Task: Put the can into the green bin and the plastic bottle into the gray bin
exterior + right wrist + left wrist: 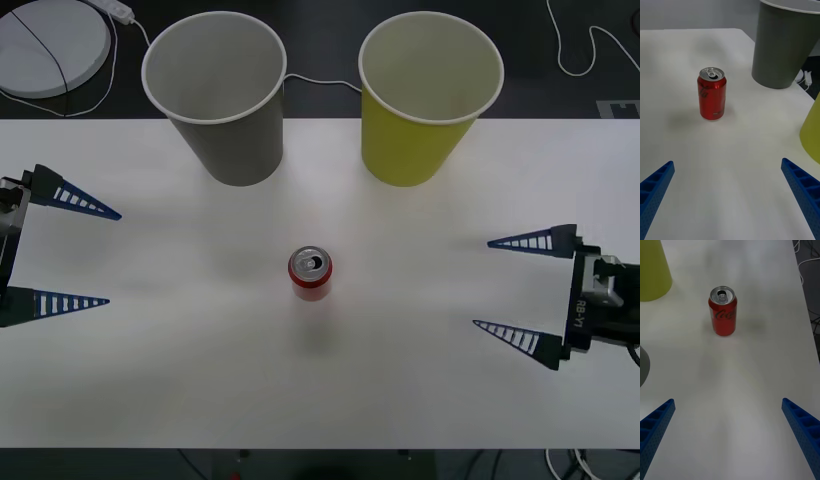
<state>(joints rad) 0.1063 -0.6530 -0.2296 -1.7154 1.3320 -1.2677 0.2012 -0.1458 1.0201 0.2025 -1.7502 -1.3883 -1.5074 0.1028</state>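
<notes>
The red can [311, 273] stands upright in the middle of the white table, silver top up; both wrist views face it [712, 93] [723, 316]. At the table's far edge stand the gray bin [222, 95] [784, 45] on the left and the green bin [425, 97] [812, 131] [651, 270] on the right, both upright. My left gripper [85, 256] is open at the table's left side, well away from the can. My right gripper [510, 285] is open at the right side, also apart from it. The plastic bottle is out of view.
The white table [320, 400] has bare surface all around the can. Behind the table lie a round white disc [45, 45] with a cable at the far left and white cables [580, 50] at the far right on a dark floor.
</notes>
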